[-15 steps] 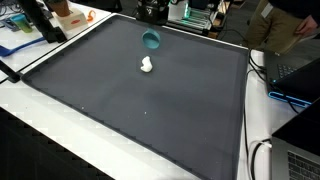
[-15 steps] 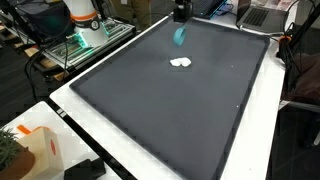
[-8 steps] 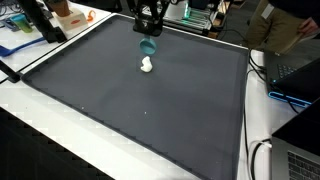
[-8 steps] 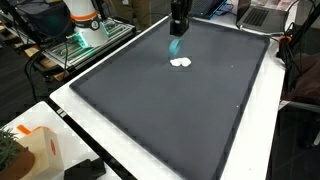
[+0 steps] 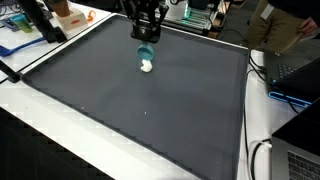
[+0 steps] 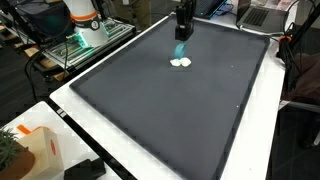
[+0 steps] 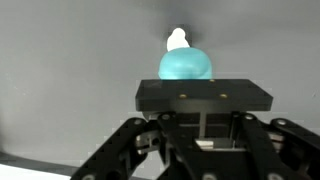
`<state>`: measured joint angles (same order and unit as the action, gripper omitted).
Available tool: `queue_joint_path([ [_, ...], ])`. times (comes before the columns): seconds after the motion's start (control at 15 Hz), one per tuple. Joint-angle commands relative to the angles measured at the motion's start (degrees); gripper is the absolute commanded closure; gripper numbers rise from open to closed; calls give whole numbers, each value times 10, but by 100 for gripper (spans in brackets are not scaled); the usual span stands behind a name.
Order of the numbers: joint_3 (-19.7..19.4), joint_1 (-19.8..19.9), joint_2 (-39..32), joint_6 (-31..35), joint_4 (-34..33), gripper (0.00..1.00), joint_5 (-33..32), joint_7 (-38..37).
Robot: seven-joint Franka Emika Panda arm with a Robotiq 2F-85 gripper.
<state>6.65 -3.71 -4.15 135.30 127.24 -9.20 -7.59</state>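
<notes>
In both exterior views a teal cup (image 5: 146, 54) (image 6: 180, 52) hangs from my black gripper (image 5: 146, 42) (image 6: 181, 37), which is shut on it. The cup is just above a small white lump (image 5: 147, 66) (image 6: 181, 63) lying on the dark mat (image 5: 150, 110) (image 6: 170, 110); whether they touch I cannot tell. In the wrist view the teal cup (image 7: 185, 66) shows beyond the gripper (image 7: 203, 97), whose fingertips are hidden behind its own black plate. The white lump (image 7: 178, 39) peeks out past the cup.
The mat covers a white table (image 5: 40, 120). An orange and white object (image 5: 68, 14) stands at one far corner, with cables and a laptop (image 5: 295, 68) along the side. A person (image 5: 285, 20) stands at the back. A white box (image 6: 40, 150) sits at the near corner.
The gripper has come down into view with the teal cup, bringing it from well above the mat to just over the white lump. The lump has not moved.
</notes>
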Motion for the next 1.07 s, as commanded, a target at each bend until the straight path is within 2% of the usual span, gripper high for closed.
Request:
queue_joint_path([
  [0.0, -7, -9, -1, -1, -1, 54, 2, 1],
  [0.13, -7, -10, -3, -2, -2, 54, 2, 1],
  [0.2, -8, -11, -10, 4, -5, 79, -5, -5],
  [0.73, -21, -10, -62, 52, -4, 79, -38, -14],
  [1.0, -21, -6, -76, 23, 5, 79, -7, 5],
])
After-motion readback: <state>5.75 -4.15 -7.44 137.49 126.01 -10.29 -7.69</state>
